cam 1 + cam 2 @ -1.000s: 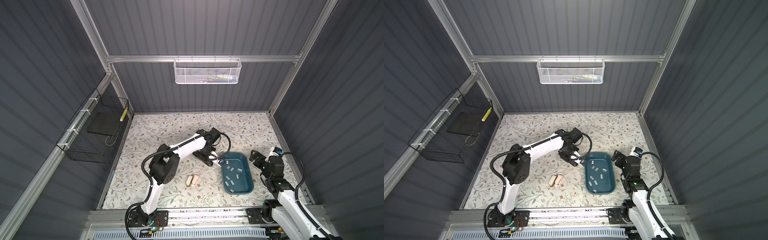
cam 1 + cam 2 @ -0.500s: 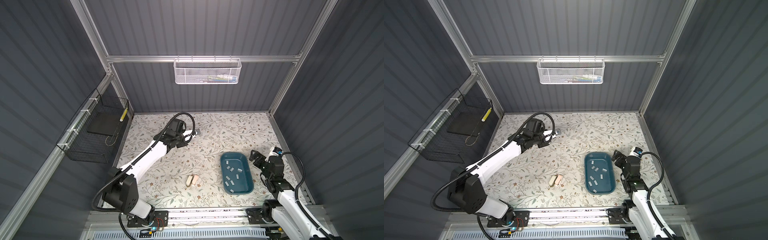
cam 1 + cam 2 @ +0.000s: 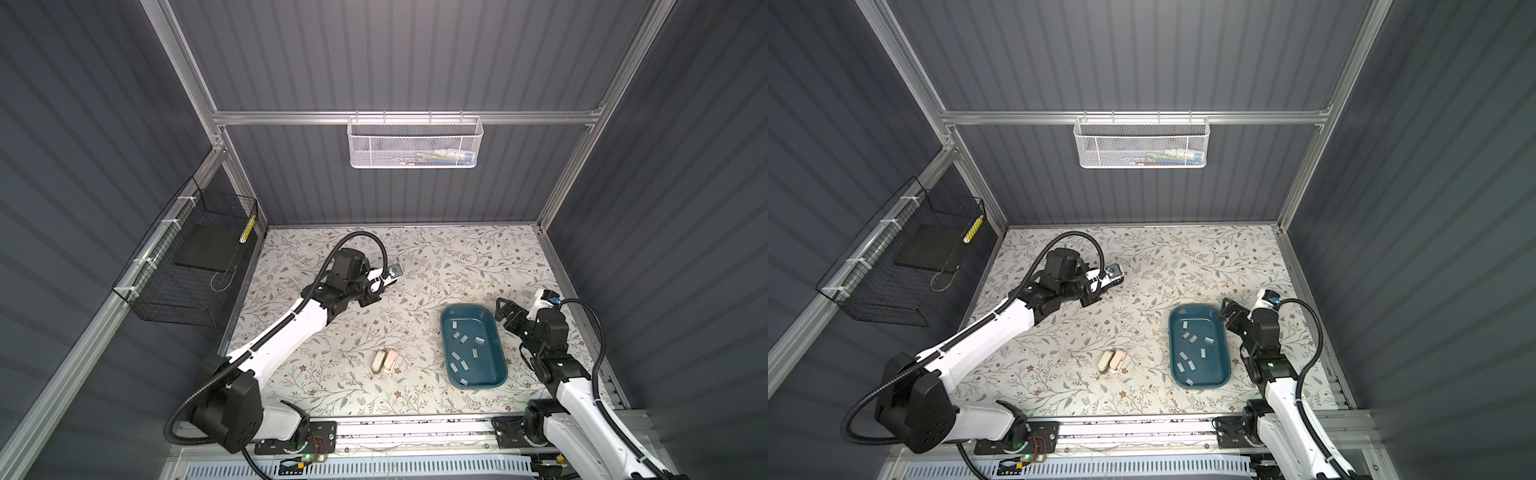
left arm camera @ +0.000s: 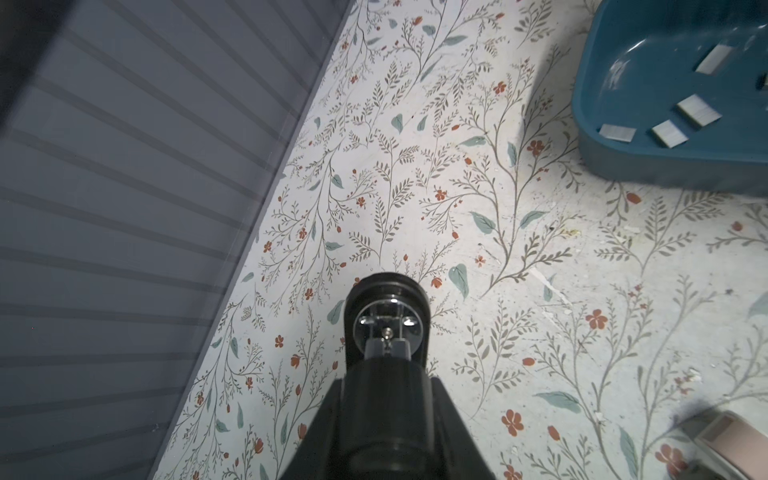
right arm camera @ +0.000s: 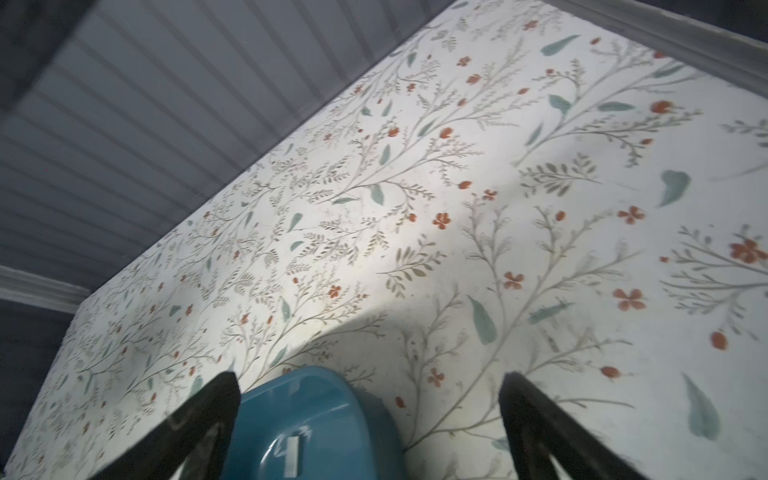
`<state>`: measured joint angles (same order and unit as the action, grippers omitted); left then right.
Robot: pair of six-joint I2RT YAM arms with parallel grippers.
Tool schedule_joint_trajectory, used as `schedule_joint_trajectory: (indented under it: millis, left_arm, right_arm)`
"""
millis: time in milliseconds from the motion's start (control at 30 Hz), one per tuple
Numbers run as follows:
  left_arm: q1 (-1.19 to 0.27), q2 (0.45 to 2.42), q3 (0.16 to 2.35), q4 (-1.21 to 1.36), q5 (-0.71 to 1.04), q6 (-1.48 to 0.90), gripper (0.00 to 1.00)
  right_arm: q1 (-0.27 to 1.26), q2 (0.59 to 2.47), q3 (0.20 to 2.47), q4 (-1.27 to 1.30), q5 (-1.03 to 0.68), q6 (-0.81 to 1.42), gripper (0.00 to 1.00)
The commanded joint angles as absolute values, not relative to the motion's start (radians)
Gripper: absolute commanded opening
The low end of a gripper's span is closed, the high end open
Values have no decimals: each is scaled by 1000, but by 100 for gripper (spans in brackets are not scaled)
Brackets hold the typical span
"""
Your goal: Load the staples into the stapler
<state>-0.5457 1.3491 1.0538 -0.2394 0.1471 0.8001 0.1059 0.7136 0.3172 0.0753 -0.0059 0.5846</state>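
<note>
A second ago the left gripper (image 4: 386, 388) was down at the edge of the teal tray (image 3: 482, 372). Now that arm reaches out over the far left of the table (image 3: 457, 266), where it already was half a second back, jaws pinched narrow around a black stapler (image 4: 386, 328) whose round chrome anvil shows in the left wrist view. The right gripper (image 5: 370, 378) hasn't budged, jaws spread wide just beside the tray's far right corner, while the staples (image 3: 480, 341) lie loose in the tray as before and two small staplers (image 3: 379, 360) sit side by side near the front.
</note>
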Motion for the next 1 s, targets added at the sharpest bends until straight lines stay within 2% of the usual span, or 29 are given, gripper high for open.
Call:
schedule_joint_trajectory:
  millis: [0,200,433,700,833,967]
  left_arm:
    - [-561,1283,1040,-166,217,851,0]
    - [-574,1275,1009,-172,308,932,0]
    - [-607,1277,1019,-240,438,1013,0]
    - [-653,1308,1019,-276,464,1076,0]
    - [-653,1312,1015,-276,466,1078,0]
    - [-653,1314,1014,-265,443,1065,0]
  right_arm:
    - [245,672,400,40,-43,582,99]
    - [466,691,468,63,-8,606,95]
    - [642,866,542,173,2,637,85]
    - [763,1077,642,256,-21,638,75]
    - [770,1113,655,289,-29,656,64]
    - [773,1174,665,317,-43,659,58]
